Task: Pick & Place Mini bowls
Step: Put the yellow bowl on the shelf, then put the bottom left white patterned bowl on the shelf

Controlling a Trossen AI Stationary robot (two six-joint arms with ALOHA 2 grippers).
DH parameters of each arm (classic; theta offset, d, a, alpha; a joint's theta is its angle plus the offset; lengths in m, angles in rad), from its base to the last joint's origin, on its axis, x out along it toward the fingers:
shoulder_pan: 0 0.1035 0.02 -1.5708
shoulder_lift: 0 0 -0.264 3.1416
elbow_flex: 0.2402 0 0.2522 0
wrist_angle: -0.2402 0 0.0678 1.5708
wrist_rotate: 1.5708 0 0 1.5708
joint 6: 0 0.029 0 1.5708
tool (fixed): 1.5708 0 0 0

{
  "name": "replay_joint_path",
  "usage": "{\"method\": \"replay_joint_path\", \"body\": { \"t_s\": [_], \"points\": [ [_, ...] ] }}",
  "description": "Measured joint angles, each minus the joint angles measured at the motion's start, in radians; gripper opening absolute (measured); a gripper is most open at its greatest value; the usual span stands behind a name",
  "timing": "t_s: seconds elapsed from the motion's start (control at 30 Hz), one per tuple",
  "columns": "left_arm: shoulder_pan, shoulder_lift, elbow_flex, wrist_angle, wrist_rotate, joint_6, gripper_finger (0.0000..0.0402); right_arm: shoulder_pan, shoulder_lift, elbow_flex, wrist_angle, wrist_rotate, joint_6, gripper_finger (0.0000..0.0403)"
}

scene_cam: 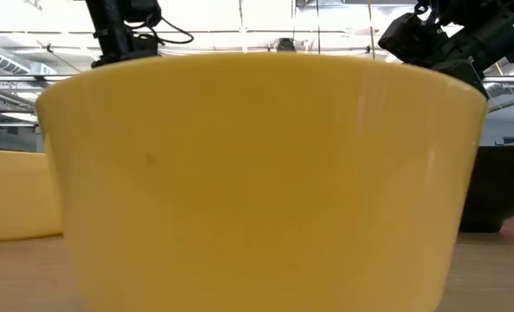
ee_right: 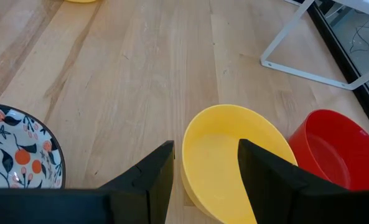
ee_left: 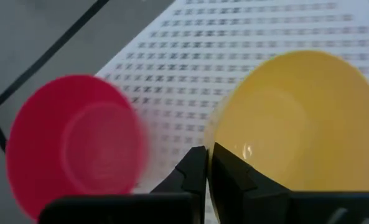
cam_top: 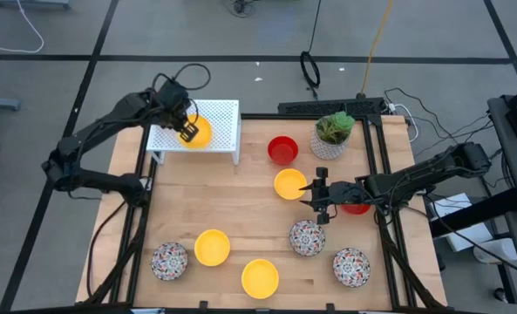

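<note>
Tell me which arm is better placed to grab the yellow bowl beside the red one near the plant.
Right. The right gripper is open at that yellow bowl, fingers hovering above its rim. The left gripper is over the white rack, shut on another yellow bowl.

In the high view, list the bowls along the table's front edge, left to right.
Speckled bowl → yellow bowl → yellow bowl → speckled bowl → speckled bowl.
</note>
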Motion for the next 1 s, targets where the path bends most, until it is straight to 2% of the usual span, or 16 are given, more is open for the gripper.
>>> {"method": "replay_joint_path", "body": {
  "t_s": [0.3,0.8,1.0],
  "points": [
    [0.068,0.014,0.0,0.001,0.005,-0.005,0.0008,0.0,0.0,0.0,0.0,0.001,0.0,0.0164],
    [0.067,0.014,0.0,0.004,0.017,-0.011,0.0123,0.0,0.0,0.0,0.0,0.0,0.0,0.0164],
    [0.043,0.014,0.014,0.01,0.019,-0.001,0.0155,0.0,0.0,0.0,0.0,0.0,0.0,0.0164]
  ]
}}
